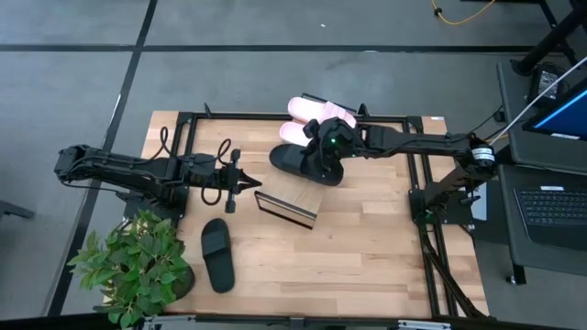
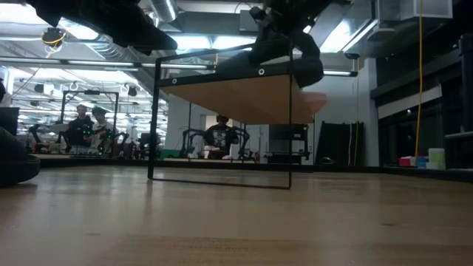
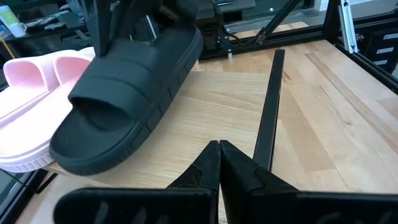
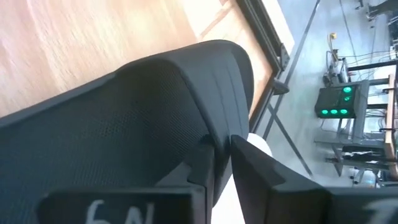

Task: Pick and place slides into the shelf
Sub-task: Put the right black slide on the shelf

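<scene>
— On the shelf (image 1: 292, 197), what's there?
— A black slide (image 1: 305, 162) beside two pink slides (image 1: 312, 114), right tool (image 1: 323, 154) slightly parted around its strap.
— Others?
— Another black slide (image 1: 217, 254) near the table's (image 1: 367, 247) front edge; left tool (image 1: 249, 185) closed, empty.

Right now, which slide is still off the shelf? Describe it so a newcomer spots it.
Start at the potted plant at the table's near-left corner. Just right of it a black slide lies alone, flat on the tabletop. The other black slide sits up on the shelf beside two pink slides, under the right tool.
</scene>
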You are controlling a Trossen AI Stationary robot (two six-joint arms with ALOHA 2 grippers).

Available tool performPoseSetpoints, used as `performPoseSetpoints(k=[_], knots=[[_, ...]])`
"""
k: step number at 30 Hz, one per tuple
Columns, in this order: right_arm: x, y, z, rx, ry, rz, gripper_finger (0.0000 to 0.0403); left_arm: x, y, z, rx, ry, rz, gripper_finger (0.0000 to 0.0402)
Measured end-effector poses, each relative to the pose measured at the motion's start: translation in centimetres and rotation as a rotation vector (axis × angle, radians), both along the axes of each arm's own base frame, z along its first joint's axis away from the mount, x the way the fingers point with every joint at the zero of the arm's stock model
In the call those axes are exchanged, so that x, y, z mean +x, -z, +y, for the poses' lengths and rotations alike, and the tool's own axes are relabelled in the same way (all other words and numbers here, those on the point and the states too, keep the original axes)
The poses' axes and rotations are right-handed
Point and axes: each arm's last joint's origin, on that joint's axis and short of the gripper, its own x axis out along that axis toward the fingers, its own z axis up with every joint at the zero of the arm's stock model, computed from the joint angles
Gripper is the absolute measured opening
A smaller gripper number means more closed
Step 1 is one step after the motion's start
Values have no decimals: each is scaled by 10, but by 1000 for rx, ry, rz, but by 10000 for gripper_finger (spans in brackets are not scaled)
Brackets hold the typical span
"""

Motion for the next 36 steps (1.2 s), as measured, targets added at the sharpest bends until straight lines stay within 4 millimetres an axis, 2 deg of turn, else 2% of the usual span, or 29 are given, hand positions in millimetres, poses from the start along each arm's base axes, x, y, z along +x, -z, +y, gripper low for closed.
performPoseSetpoints(k=[9,26,36], knots=[[8,13,-5,-4,14,36,55,0,0,0,0,0,1,0],[7,12,-9,-100,95,47,55,0,1,0,0,0,5,0],[6,13,-9,-99,99,63,56,0,1,0,0,0,6,0]])
